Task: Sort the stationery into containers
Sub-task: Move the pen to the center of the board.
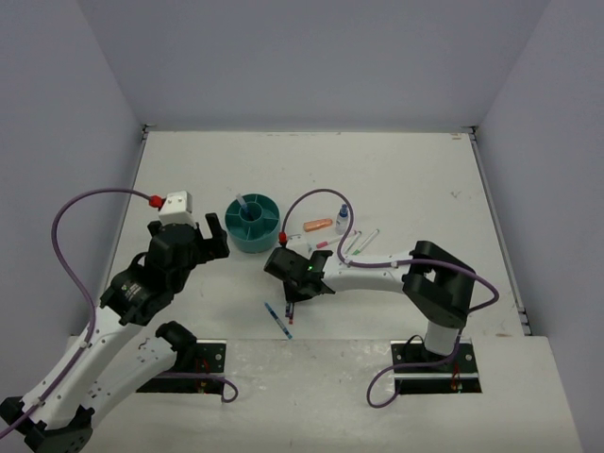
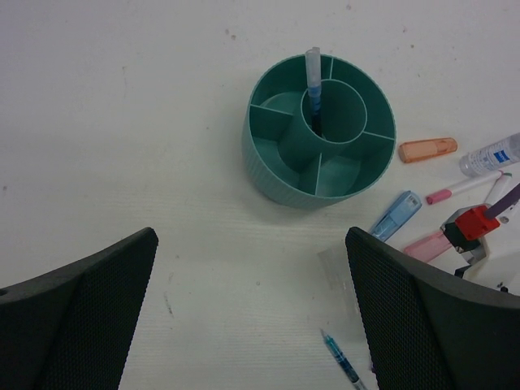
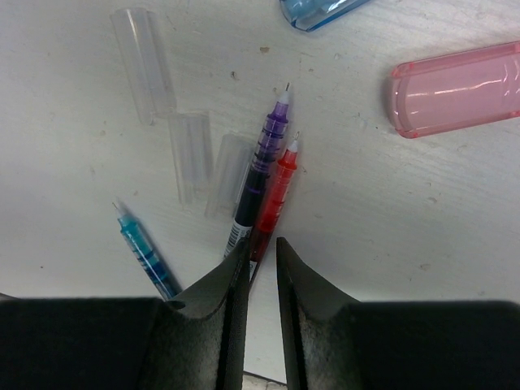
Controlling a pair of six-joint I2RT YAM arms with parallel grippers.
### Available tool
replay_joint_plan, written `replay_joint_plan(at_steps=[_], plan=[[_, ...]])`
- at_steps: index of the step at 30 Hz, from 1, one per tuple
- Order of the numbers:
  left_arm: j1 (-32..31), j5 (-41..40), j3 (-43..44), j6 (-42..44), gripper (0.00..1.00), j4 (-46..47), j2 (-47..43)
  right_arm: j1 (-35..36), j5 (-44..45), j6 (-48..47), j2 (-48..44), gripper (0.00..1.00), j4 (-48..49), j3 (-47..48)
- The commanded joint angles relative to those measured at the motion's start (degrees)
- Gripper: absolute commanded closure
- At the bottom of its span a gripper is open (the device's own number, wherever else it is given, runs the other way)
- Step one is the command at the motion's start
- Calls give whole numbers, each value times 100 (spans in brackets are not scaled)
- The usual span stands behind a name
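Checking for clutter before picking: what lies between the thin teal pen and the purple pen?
Two clear plastic caps, seen in the right wrist view.

I see a white table [image 1: 396, 170], lightly scuffed. On it stands the teal organizer [image 1: 253, 224]; at its 3 o'clock lie an orange marker [image 1: 318, 225] and a small bottle [image 1: 343, 221], at 4 o'clock two white pens [image 1: 363, 243], at 5 o'clock a blue pen [image 1: 278, 319]. Clear caps [image 3: 145, 65] lie beside a purple pen [image 3: 264, 162] and a red pen [image 3: 276, 191], which touch.
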Motion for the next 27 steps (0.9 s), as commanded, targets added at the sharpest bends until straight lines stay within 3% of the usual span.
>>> replay_joint_plan(at_steps=[1,19,24,27], plan=[[18,-102,-41,-8,0,230,-53,58,72,131,81,79,44,134],[18,-201,42,-205,0,68,57,32,176,184,-168,82,-316,-538],[27,-328,223,-727,0,-196,328,19,69,68,-331,87,-346,-757],[18,-51,230,-1193,0,-175,421,-7,54,-48,-392,98,-387,-780]])
